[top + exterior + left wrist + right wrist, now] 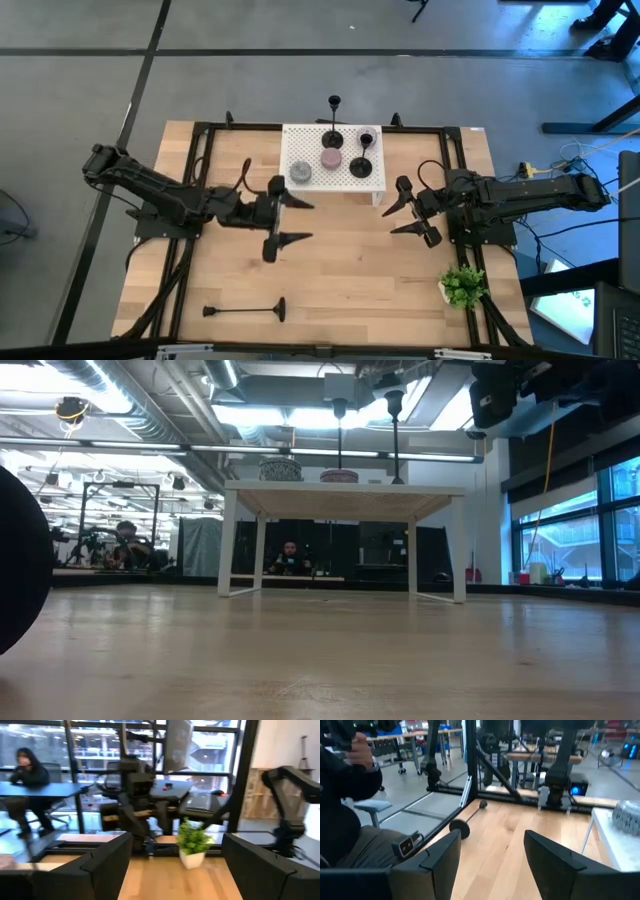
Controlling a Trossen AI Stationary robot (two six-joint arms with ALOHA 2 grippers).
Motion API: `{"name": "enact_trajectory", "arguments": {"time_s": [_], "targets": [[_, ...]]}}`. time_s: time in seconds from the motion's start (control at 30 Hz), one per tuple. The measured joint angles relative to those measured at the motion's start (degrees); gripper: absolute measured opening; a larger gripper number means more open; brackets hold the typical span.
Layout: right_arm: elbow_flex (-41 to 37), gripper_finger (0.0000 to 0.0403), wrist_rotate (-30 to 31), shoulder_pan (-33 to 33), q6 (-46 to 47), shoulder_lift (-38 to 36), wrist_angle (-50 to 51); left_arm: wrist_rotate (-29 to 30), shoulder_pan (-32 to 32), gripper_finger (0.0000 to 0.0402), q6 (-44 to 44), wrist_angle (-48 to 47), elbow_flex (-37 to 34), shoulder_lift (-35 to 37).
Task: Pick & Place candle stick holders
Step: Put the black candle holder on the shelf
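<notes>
One black candle stick holder point(245, 310) lies on its side on the wooden table near the front left; it also shows in the right wrist view point(470, 817). Two more holders point(333, 122) point(362, 160) stand upright on their bases on a white perforated stand point(310, 182), and their stems show in the low view point(340, 440) point(395, 435). My left gripper point(296, 221) hangs open above the table's middle, left of the stand's front. My right gripper point(406, 211) hangs open to the right of the stand. Neither holds anything.
Round candles, grey point(300, 172) and pink point(331, 158), sit on the stand. A small green plant in a white pot point(462, 286) stands at the front right. A black frame point(200, 160) runs along the table's edges. Bare wood point(350, 270) lies between the two grippers.
</notes>
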State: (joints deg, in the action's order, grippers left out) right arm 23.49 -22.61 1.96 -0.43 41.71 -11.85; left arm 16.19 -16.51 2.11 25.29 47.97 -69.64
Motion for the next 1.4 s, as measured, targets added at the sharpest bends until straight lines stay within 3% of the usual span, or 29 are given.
{"name": "enact_trajectory", "arguments": {"time_s": [0.17,0.33,0.7,0.9,1.2,1.4], "targets": [[0.0,0.022,0.2,0.0,1.9,0.0,-4.3,2.5,-4.5,0.0306,-1.2,1.8,0.0,0.0],[0.0,0.022,4.5,0.0,4.0,0.0,-4.1,4.1,-7.6,0.0306,-3.0,6.3,0.0,0.0],[0.0,0.022,4.6,0.8,7.2,0.0,-4.5,5.3,-14.5,0.0306,-5.7,6.6,0.0,-1.6],[0.0,0.022,4.6,2.3,7.5,0.0,-6.4,5.3,-15.0,0.0306,-4.2,6.4,0.0,-3.2],[0.0,0.022,4.5,1.8,5.7,0.0,-6.0,5.4,-15.7,0.0306,5.0,6.3,0.0,-7.9],[0.0,0.022,4.5,1.0,5.6,0.0,-6.5,8.9,-19.1,0.0306,8.2,6.7,0.0,-8.3]]}}
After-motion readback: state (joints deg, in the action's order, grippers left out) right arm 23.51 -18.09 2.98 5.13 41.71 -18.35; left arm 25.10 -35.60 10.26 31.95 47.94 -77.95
